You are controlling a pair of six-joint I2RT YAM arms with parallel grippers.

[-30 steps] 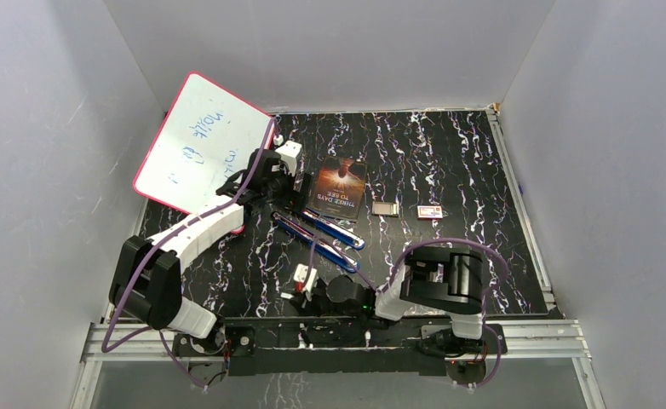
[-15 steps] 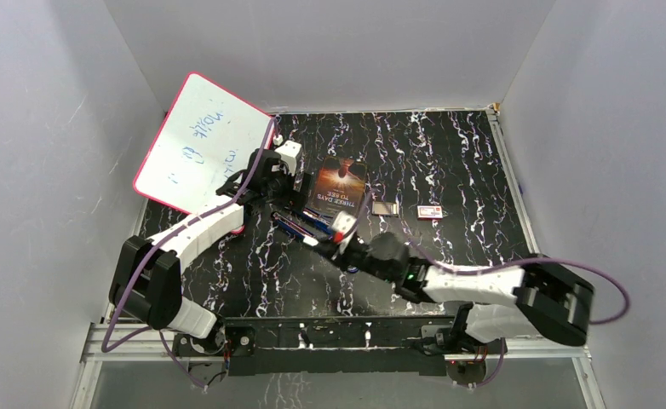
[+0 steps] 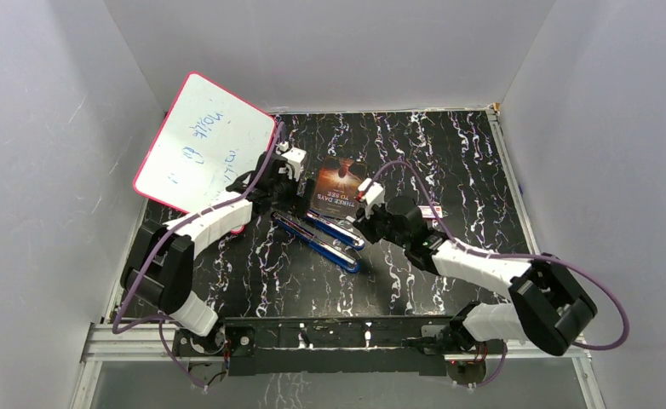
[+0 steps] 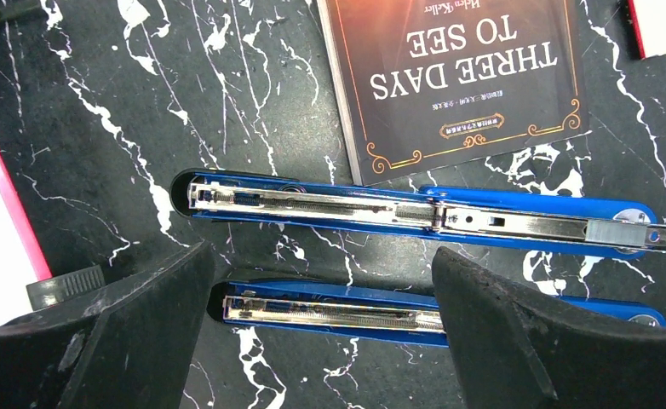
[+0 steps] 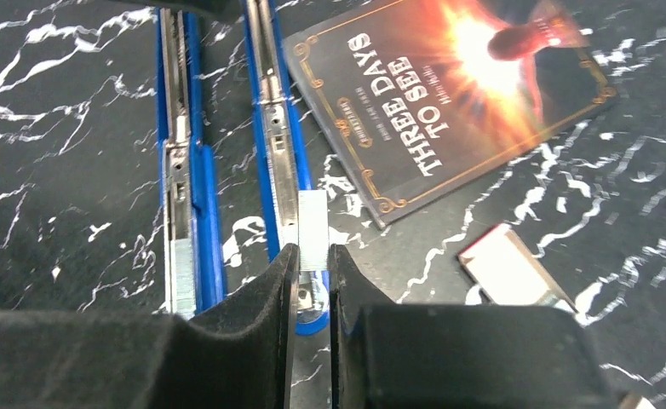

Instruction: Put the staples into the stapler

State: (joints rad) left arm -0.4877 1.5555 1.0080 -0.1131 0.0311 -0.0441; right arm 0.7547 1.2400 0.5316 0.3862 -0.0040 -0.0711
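Observation:
Two blue staplers lie opened flat on the black marbled table, side by side with their metal rails facing up (image 4: 432, 213). My right gripper (image 5: 312, 266) is shut on the staples (image 5: 312, 228), a short silvery strip held over the near end of the right-hand rail; whether the strip touches the rail I cannot tell. In the top view the right gripper (image 3: 357, 228) hangs at the staplers' right end. At the other end my left gripper (image 4: 321, 328) is open, its wide-apart fingers (image 4: 108, 341) above the staplers without touching them.
A dark book titled "Three Days to See" (image 3: 338, 187) lies just behind the staplers. A small box with a red edge (image 5: 504, 268) sits right of my right gripper. A pink-framed whiteboard (image 3: 202, 149) leans at the back left, close to my left arm.
My right arm has swung out from near its base to the staplers' right end, carrying the staples. My left gripper has barely shifted and stays open.

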